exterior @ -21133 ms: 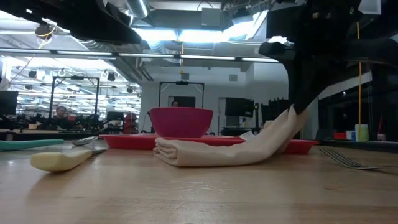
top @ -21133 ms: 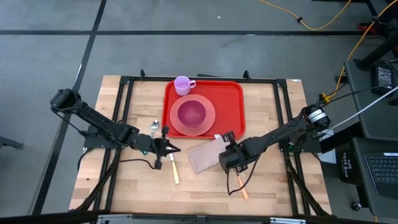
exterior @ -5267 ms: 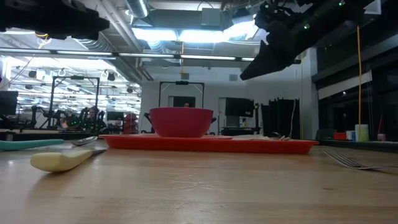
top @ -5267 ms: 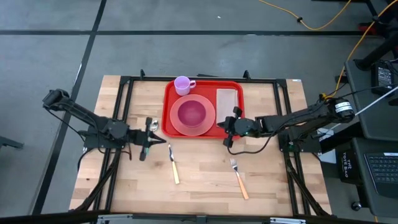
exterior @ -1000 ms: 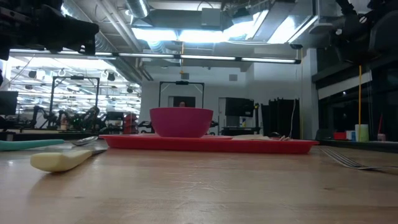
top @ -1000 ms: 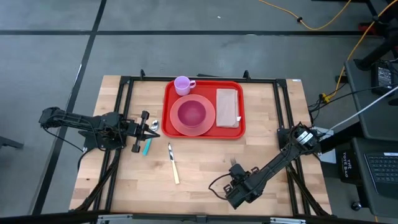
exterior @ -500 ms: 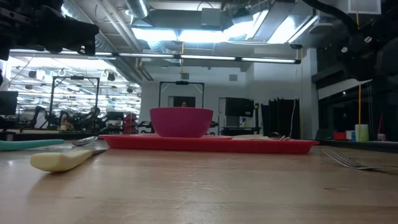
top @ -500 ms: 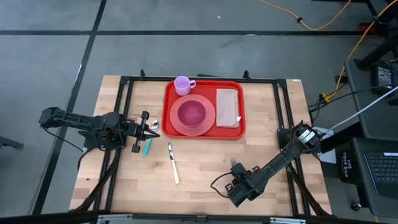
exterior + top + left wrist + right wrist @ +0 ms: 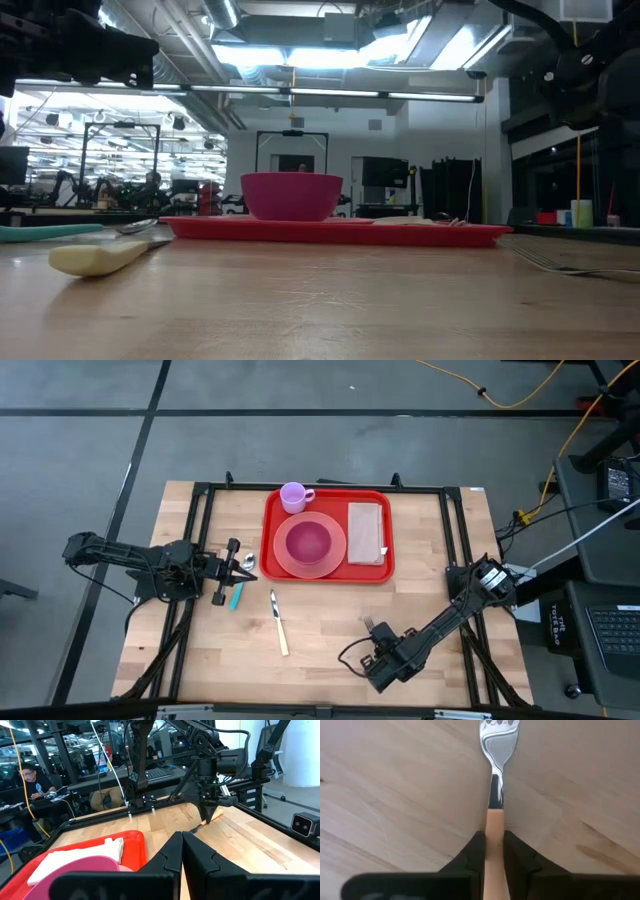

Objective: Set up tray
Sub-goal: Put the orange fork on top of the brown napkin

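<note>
Tray [image 9: 329, 498]: bright red, flat, rectangular with rounded corners and a low rim, lying at the middle of the desk's [image 9: 320, 660] far edge, long axis running along that edge.

Contents, left to right: lilac cup [image 9: 294, 496] at the far left corner; pink plate [image 9: 309, 547] with a magenta bowl [image 9: 308, 541] on it; folded napkin [image 9: 366, 533] along the right side.

Left gripper [image 9: 238, 567]: clenched and empty, hovering just beside the tray's left edge, over a teal-handled spoon [image 9: 238, 586]. A cream-handled knife [image 9: 278, 623] lies nearer the front.

Right gripper [image 9: 377, 636]: near the desk's front edge, well apart from the tray, fingers [image 9: 519, 853] clamped on the orange handle of the fork [image 9: 494, 780]. The tines point ahead of the gripper, towards the tray.

Judgement: the tray lies straight ahead of the right gripper towards the far edge, so carrying the fork that way would suit, likely towards the napkin. The left arm is nearer the tray.
</note>
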